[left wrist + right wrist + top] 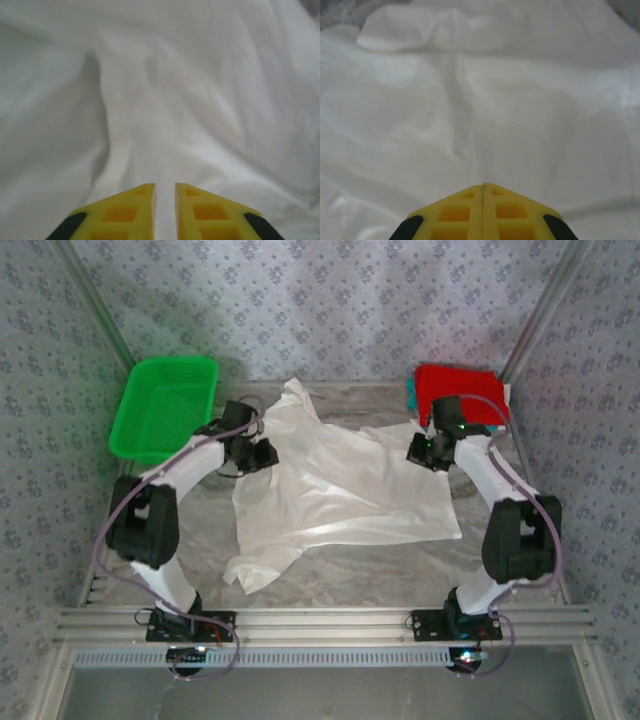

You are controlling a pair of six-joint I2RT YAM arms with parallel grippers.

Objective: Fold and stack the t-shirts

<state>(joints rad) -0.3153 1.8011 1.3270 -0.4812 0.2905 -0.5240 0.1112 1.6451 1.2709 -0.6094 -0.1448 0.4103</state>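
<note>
Listing item one: white t-shirt (pixel 340 490), unfolded and rumpled, mid-counter (pixel 400 570). Its long axis, as I judge it, runs from 10 o'clock to 4 o'clock, with a loose tail trailing toward 7 o'clock.

Item two: left end effector (pixel 255 453), on the shirt's 9 o'clock edge, with the cloth spreading away toward 3 o'clock. Its jaws are nearly together with a slim white strip between them, and no creases converge on that gap (read as still closing, with no fold pinched).

Item three: right end effector (pixel 425 450), on the 3 o'clock edge, with the cloth lying toward 9 o'clock. Its jaws are clenched flush and nothing is visibly caught between them.

Item four: red shirt (pixel 455 388), folded, at 1 o'clock, lying on the teal shirt (pixel 410 392). The right arm is nearer this stack.

Item five: green basket (pixel 170 360), at 11 o'clock.

Unclear: the shirt's print, collar and sleeves cannot be told apart. The teal shirt is mostly covered, and the right wrist overlaps the stack's near edge.
</note>
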